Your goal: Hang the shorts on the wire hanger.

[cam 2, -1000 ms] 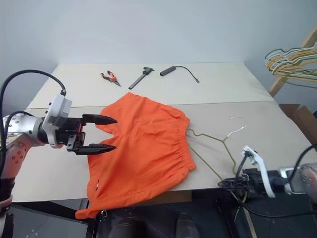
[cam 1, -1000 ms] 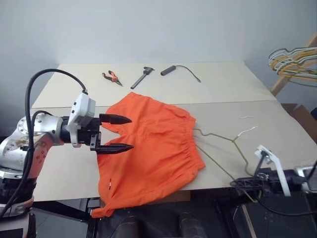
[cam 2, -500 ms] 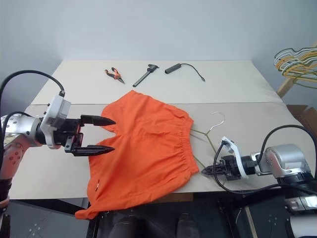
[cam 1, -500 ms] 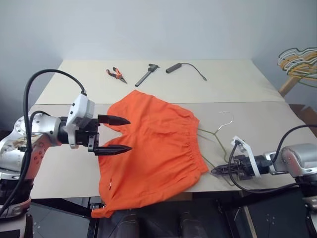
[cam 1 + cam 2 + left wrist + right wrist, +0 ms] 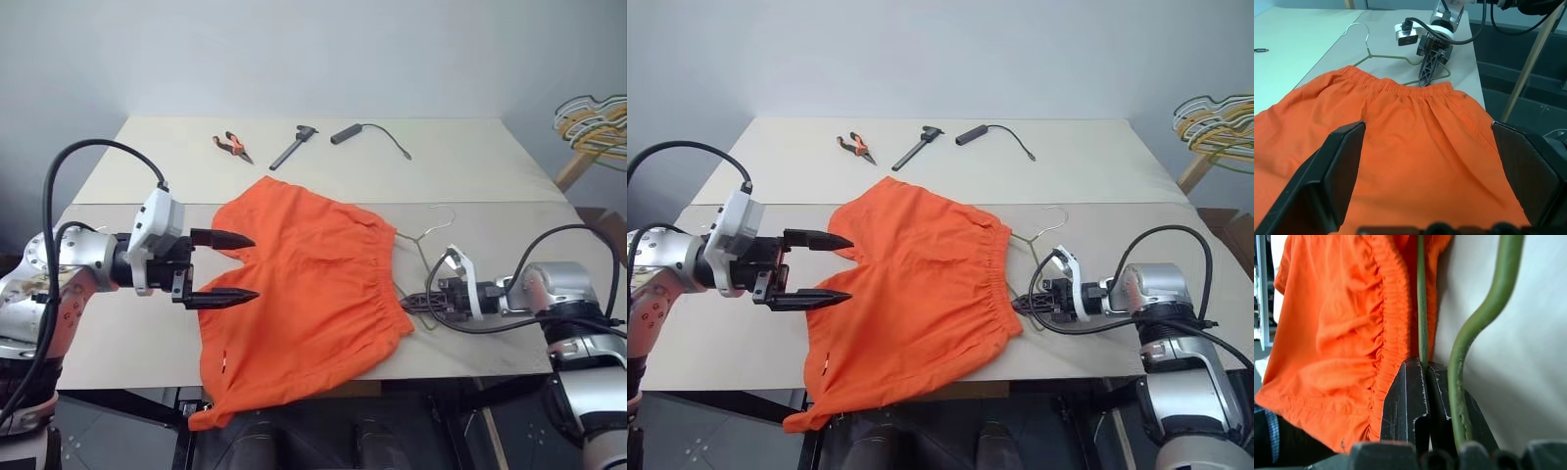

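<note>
Lying spread on the counter (image 5: 490, 176) in the head view, the shorts (image 5: 304, 284) sit under the wide-open left gripper (image 5: 235, 266), while the right wrist view shows the right gripper (image 5: 1419, 377) clamped on the wire hanger (image 5: 1421, 298) beside the waistband.

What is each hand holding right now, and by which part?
The right hand is shut on the wire hanger, pinching its bottom wire beside the shorts' waistband. The left hand is open, holding nothing.
</note>
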Controlling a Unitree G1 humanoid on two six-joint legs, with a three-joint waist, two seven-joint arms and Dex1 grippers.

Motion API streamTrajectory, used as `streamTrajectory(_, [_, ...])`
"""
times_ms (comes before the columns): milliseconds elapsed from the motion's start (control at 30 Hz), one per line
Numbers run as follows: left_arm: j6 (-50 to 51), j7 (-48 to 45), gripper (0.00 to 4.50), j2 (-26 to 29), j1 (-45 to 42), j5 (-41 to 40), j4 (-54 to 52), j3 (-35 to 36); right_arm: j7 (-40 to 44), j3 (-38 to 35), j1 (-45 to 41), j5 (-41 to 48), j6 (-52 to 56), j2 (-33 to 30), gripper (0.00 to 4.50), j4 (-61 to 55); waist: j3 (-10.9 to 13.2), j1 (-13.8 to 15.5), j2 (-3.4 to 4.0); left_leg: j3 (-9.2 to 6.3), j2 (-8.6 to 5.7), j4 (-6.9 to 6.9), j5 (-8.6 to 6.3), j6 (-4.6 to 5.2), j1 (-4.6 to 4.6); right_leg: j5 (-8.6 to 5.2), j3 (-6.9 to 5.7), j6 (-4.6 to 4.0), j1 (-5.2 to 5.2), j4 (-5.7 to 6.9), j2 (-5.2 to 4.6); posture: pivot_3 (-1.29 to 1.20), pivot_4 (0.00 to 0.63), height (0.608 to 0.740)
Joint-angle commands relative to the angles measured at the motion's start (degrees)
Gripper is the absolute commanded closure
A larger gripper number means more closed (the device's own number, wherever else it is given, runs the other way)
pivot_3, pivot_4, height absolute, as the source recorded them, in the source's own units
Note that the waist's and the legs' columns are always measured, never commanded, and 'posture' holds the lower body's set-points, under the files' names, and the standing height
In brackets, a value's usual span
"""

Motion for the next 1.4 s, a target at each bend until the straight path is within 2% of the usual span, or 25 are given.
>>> streamTrajectory(33, [-1.3,-0.1,0.03,1.0,0.0,-0.3,-1.8,1.9,0.3,-3.2,-1.3,-0.8,-2.7,-0.6,4.5,0.7,0.0,0.0,0.0,0.0,0.0,0.0,0.0,-0.01,0.0,0.0,0.0,0.0,0.0,0.01,0.0,0.03,0.077,0.74])
streamTrajectory(367, [-2.8,-0.4,0.03,0.8,-1.8,0.6,0.0,0.6,1.3,-4.5,1.1,0.3,-1.9,-6.2,4.5,-13.5,0.0,0.0,0.02,0.01,0.01,-0.01,0.02,-0.03,-0.02,0.0,0.0,0.0,-0.05,0.03,0.0,0.01,0.067,0.74])
streamTrajectory(633, [-5.9,-2.4,0.03,0.3,-7.3,3.5,5.2,-2.2,-4.1,-2.2,-1.2,-5.9,-8.6,-9.1,4.5,-25.7,0.0,-0.2,0.04,0.06,0.0,0.0,0.04,-0.07,-0.03,0.0,0.01,0.0,-0.09,0.07,0.0,-0.03,0.062,0.74])
streamTrajectory(800, [-11.9,-5.8,0.03,0.1,-17.0,8.8,15.3,-5.2,-6.1,3.1,-7.9,-12.0,-13.2,-9.9,4.5,-35.7,0.0,-0.9,0.06,0.1,0.0,0.02,0.1,-0.16,-0.06,0.01,0.01,-0.01,-0.18,0.13,0.0,-0.06,0.051,0.74])
streamTrajectory(900, [-17.4,-8.8,0.03,0.0,-23.0,12.6,21.9,-7.0,-5.0,8.1,-12.7,-15.8,-16.2,-9.8,4.5,-39.9,-0.1,-1.7,0.08,0.1,-0.01,0.02,0.1,-0.17,-0.08,0.01,-0.01,-0.01,-0.18,0.14,0.0,-0.07,0.044,0.74])
streamTrajectory(1033, [-23.0,-10.8,0.03,-0.7,-30.4,16.4,29.8,-8.2,-1.4,12.2,-18.0,-16.6,-17.0,-8.7,4.5,-44.3,-0.1,-2.2,0.09,0.11,0.0,0.13,0.11,-0.18,-0.18,0.01,-0.03,0.0,-0.19,0.16,0.0,-0.08,0.036,0.74])
streamTrajectory(1267, [-30.6,-17.3,0.03,-1.5,-40.3,21.6,41.5,-10.9,3.6,16.4,-20.9,-17.1,-18.4,-7.4,4.5,-46.4,-0.2,-3.2,0.09,0.02,0.01,0.4,0.15,-0.24,-0.57,0.07,-0.2,0.11,-0.28,0.3,-0.02,-0.07,0.026,0.74])
streamTrajectory(1400, [-36.2,-18.7,0.03,-2.4,-44.7,23.8,48.7,-17.8,5.0,17.8,-21.9,-18.5,-19.8,-5.9,4.5,-44.9,-0.2,-3.3,0.1,0.02,0.01,0.46,0.13,-0.21,-0.58,0.08,-0.19,0.13,-0.29,0.36,-0.03,-0.06,0.021,0.74])
